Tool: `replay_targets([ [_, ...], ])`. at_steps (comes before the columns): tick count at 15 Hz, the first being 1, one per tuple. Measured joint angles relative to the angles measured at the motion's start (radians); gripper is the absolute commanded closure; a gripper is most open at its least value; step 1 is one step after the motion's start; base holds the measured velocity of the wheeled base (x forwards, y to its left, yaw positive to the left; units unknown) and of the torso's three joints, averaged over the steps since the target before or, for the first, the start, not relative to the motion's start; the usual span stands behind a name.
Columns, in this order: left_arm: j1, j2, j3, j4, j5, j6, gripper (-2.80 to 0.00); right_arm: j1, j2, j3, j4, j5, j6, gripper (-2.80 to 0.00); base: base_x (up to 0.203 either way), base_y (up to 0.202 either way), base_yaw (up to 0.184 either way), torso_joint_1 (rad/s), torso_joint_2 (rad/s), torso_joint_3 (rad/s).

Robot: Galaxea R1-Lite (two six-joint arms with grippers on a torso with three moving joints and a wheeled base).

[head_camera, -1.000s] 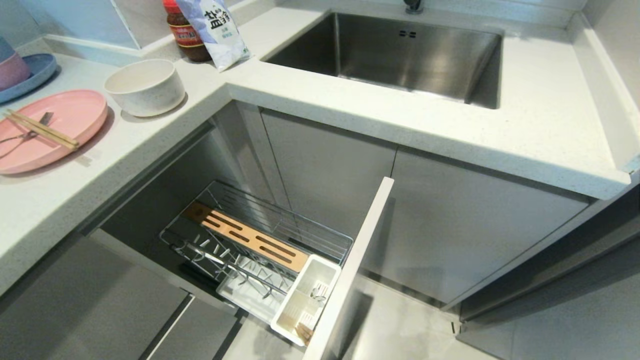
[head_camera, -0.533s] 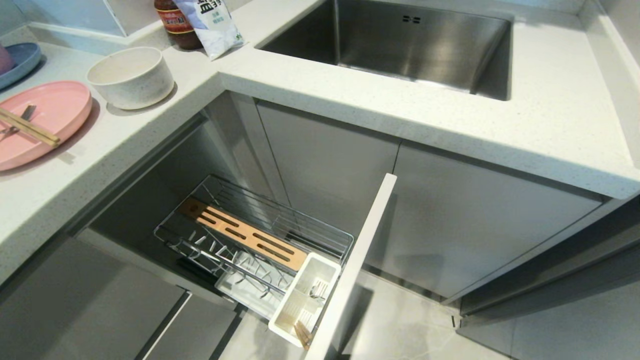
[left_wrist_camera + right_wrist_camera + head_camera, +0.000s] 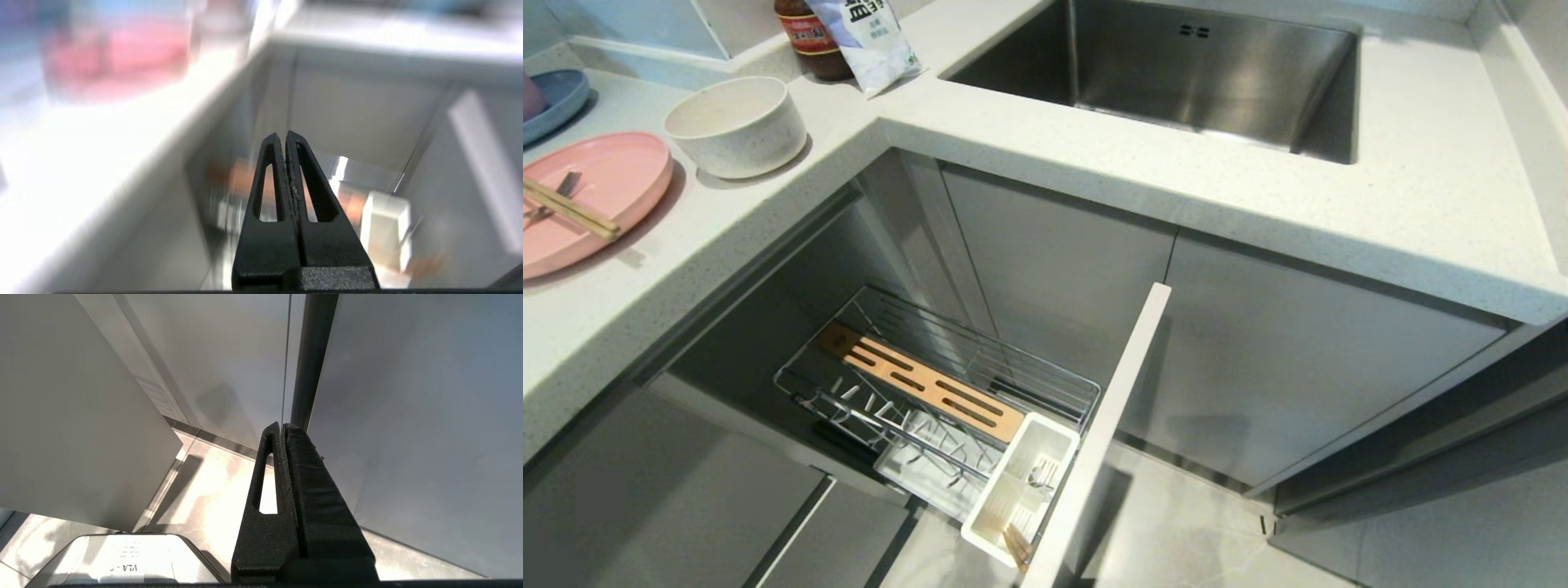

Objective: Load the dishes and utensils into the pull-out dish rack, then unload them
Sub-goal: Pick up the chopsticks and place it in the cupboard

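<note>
Dishes on the tabletop, rack pulled out below.
Pink plate [image 3: 592,200] lies at the far left of the tabletop [image 3: 1094,155] with chopsticks [image 3: 568,211] and a fork [image 3: 551,196] across it; the speckled bowl [image 3: 735,124] stands just beside it. Below, the wire dish rack [image 3: 931,392] stands out of the cabinet, its white cutlery box [image 3: 1021,482] against the front panel [image 3: 1107,425]. Left hand [image 3: 284,136] and right hand [image 3: 282,426] each have fingers pressed together, holding nothing.
</note>
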Motion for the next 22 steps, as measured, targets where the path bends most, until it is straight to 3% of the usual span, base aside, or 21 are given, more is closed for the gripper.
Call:
replay_targets([
  [4,0.01,0.142,-0.5,0.156,-0.125,0.028,0.0,0.0,0.0,0.0,0.0,0.0,0.0,0.0,0.0,0.0,0.0,0.0,0.0,0.0],
  [7,0.036,0.368,-0.774,0.215,-0.121,0.029,0.0,0.0,0.0,0.0,0.0,0.0,0.0,0.0,0.0,0.0,0.0,0.0,0.0,0.0],
  [9,0.062,0.518,-0.859,0.228,-0.051,-0.013,0.0,0.0,0.0,0.0,0.0,0.0,0.0,0.0,0.0,0.0,0.0,0.0,0.0,0.0],
  [14,0.096,0.867,-1.053,0.221,0.145,-0.307,0.0,0.0,0.0,0.0,0.0,0.0,0.0,0.0,0.0,0.0,0.0,0.0,0.0,0.0],
  [17,0.096,1.06,-1.172,0.242,0.323,-0.421,0.0,0.0,0.0,0.0,0.0,0.0,0.0,0.0,0.0,0.0,0.0,0.0,0.0,0.0],
  [20,0.069,1.21,-1.326,0.419,0.513,-0.547,0.0,0.0,0.0,0.0,0.0,0.0,0.0,0.0,0.0,0.0,0.0,0.0,0.0,0.0],
  [22,0.053,1.286,-1.386,0.568,0.559,-0.585,0.0,0.0,0.0,0.0,0.0,0.0,0.0,0.0,0.0,0.0,0.0,0.0,0.0,0.0],
])
